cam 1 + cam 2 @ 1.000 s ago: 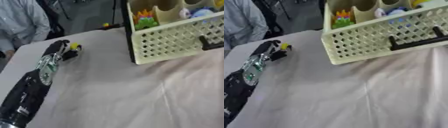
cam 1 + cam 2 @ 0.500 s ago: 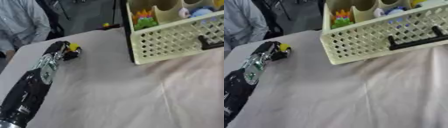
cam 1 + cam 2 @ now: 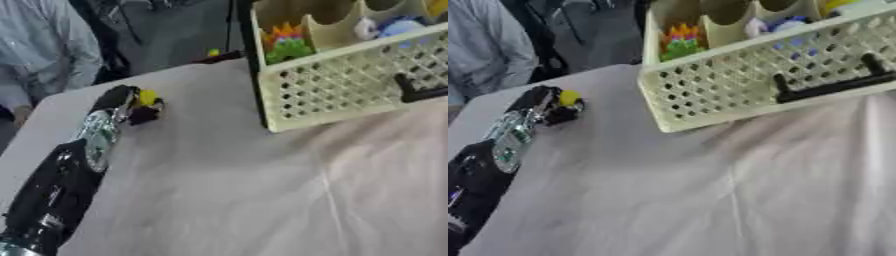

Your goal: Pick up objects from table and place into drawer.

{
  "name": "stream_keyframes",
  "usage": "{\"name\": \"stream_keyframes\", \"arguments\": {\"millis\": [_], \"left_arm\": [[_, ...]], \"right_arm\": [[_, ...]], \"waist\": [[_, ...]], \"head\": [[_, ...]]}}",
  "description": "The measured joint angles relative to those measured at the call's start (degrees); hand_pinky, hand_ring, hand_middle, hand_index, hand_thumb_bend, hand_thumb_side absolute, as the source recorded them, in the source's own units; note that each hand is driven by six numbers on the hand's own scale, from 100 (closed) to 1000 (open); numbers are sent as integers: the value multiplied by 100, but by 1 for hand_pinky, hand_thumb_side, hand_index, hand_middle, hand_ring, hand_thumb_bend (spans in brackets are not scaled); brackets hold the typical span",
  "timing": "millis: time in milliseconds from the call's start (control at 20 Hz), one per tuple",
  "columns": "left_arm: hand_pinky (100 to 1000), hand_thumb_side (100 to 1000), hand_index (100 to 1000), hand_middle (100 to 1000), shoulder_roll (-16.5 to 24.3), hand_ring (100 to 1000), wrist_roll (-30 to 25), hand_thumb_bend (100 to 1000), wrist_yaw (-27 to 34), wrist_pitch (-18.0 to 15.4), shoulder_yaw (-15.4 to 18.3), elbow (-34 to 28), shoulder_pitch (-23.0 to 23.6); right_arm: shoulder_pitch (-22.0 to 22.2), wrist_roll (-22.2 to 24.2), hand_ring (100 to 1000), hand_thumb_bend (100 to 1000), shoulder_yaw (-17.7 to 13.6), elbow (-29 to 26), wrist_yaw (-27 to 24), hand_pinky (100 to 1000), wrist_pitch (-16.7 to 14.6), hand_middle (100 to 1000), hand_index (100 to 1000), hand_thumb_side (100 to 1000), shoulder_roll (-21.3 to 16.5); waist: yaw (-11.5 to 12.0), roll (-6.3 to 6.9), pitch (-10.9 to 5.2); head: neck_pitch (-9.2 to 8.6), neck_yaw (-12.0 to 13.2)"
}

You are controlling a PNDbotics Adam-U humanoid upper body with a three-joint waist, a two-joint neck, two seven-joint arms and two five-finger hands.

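At ten o'clock on the table (image 3: 227, 200), our left hand (image 3: 122, 100) lay at the end of the outstretched left arm, which ran up from the seven o'clock corner. Its fingers (image 3: 144, 114) were curled round a small yellow object (image 3: 147, 96), which sat against the dark fingertips; we could not tell whether the object was lifted clear of the cloth or resting on it. We made out only its colour and a rounded shape.

The drawer (image 3: 772, 75), a cream perforated bin with a black handle (image 3: 833, 85), stood pulled open at one to two o'clock, well apart from the hand. Inside it, at twelve o'clock, we saw a green and orange toy (image 3: 284, 42) in one compartment and a blue and white item (image 3: 389, 26) in a compartment further toward two o'clock. We judged these to be pieces already stowed.

We judged the task to be partly done: some objects were in the drawer, and the yellow one was in the grasp but had not yet been carried across. What remained, as far as the views showed, was to move it from ten o'clock toward one o'clock, bring it over the drawer's rim, and let it go into a compartment. No other loose object showed on the cloth.

Our right hand appeared in neither view.
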Motion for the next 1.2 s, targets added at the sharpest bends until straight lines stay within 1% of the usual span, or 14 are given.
{"name": "stream_keyframes", "arguments": {"millis": [100, 200, 650, 950, 1200], "left_arm": [[366, 743, 811, 502, -3, 533, 4, 113, 20, -4, 0, -3, -7], [354, 736, 812, 494, -13, 523, 13, 100, 56, -12, -1, -7, -15], [308, 677, 805, 463, -164, 485, 86, 100, 118, -25, -93, -55, -7], [275, 601, 782, 432, -230, 454, 99, 100, 72, -5, -132, -71, 10], [248, 582, 762, 407, -268, 433, 143, 100, 64, 58, -153, -71, 36]], "right_arm": [[5, -4, 501, 100, 0, 0, 0, 577, 4, 598, 613, 714, 1], [35, -13, 502, 100, -1, 0, 0, 577, 13, 598, 613, 727, 1], [92, -51, 506, 100, -26, 0, 0, 576, 44, 598, 613, 727, 11], [98, -67, 508, 100, -31, 0, 0, 575, 57, 600, 611, 729, 53], [101, -91, 509, 100, -51, 0, -2, 575, 60, 600, 611, 732, 57]], "waist": [[8, 0, -2], [26, -1, -8], [101, -37, -109], [123, -71, -168], [132, -73, -205]], "head": [[9, -4], [25, -5], [79, -49], [103, -52], [107, -53]]}}
